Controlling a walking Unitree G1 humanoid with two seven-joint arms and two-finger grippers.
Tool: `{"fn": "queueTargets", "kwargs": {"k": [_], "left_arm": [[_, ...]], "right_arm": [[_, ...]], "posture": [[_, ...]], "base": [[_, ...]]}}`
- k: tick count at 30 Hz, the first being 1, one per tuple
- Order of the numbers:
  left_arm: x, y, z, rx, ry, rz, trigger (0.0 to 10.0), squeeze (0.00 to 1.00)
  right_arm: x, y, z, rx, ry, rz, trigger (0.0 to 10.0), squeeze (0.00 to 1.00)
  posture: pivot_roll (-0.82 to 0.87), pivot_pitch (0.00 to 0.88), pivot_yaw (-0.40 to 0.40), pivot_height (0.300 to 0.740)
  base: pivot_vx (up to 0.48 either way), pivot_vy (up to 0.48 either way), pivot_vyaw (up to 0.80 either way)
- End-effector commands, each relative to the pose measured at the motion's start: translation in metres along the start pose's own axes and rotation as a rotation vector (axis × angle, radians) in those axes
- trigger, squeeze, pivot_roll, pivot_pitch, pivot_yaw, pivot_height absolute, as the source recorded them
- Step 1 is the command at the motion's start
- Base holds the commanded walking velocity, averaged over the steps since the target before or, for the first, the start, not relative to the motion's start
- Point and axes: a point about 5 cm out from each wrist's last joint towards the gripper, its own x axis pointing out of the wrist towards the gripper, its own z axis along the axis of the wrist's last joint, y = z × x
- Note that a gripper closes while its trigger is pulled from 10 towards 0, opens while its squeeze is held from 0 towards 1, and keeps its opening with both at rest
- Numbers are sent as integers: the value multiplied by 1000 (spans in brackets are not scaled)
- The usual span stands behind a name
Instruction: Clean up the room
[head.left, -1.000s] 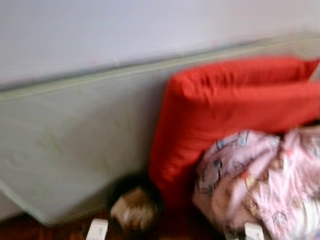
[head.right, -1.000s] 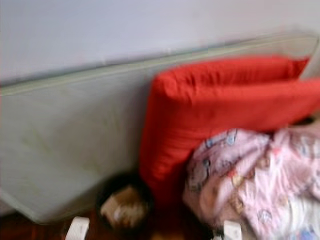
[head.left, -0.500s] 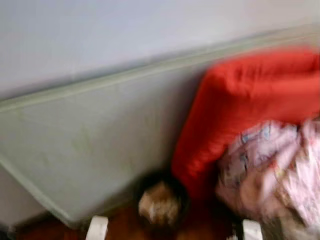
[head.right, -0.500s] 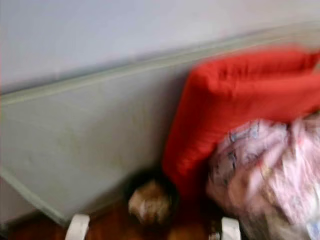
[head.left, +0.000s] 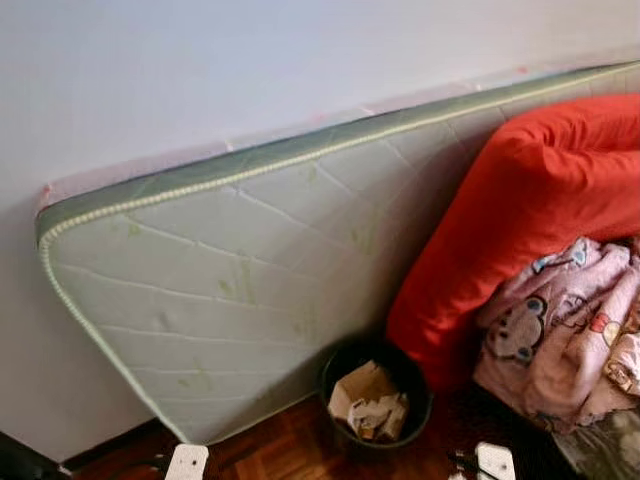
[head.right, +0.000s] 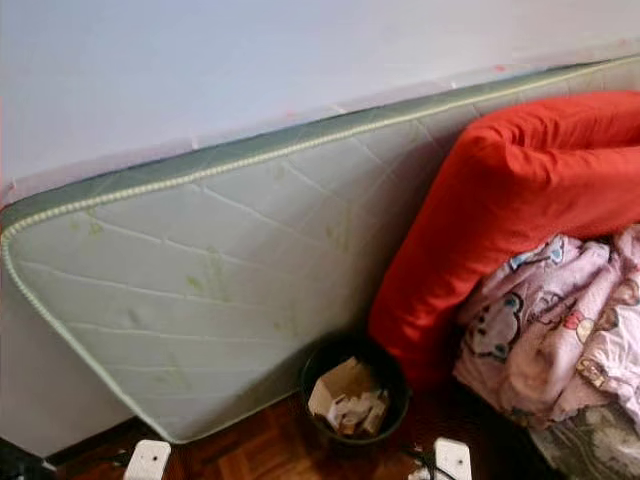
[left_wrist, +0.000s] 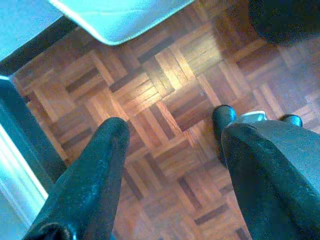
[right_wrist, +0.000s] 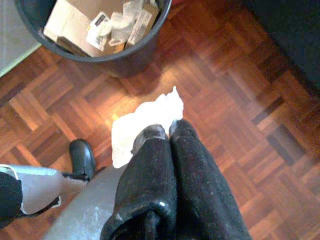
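The right claw is pinching a white tissue with fingers closed, hovering near the black bin; the left claw is hanging wide open, gripping nothing.

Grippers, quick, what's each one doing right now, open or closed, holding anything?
Left gripper: open, empty, over the floor.
Right gripper: shut on a white tissue, near the bin.

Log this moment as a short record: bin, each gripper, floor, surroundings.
bin: black bin on the floor by the mattress, cardboard and wrappers inside
right gripper: shut on a white tissue, near the bin
left gripper: open, over bare floor
floor: wood parquet
surroundings: red cushion, pink blanket
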Motion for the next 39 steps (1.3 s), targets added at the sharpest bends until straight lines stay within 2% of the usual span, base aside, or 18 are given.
{"fn": "queueTargets", "kwargs": {"k": [1, 11, 36, 39], "left_arm": [[-1, 2, -2, 0, 9, 3, 10000, 0], [-1, 2, -2, -5, 4, -2, 10000, 0], [-1, 2, -1, -9, 3, -6, 10000, 0], [-1, 2, -1, -10, 2, -6, 10000, 0]], "right_arm": [[1, 1, 8, 4, -31, 2, 10000, 0], [1, 2, 7, 5, -28, 7, 10000, 0], [1, 4, 8, -19, -29, 38, 10000, 0], [1, 4, 8, -17, -31, 41, 10000, 0]], "posture": [[16, 0, -39, 740], [16, 0, -39, 740], [21, 0, -44, 740], [21, 0, -44, 740]], "base": [[0, 0, 0], [0, 0, 0], [268, 0, 0], [296, 0, 733]]}}
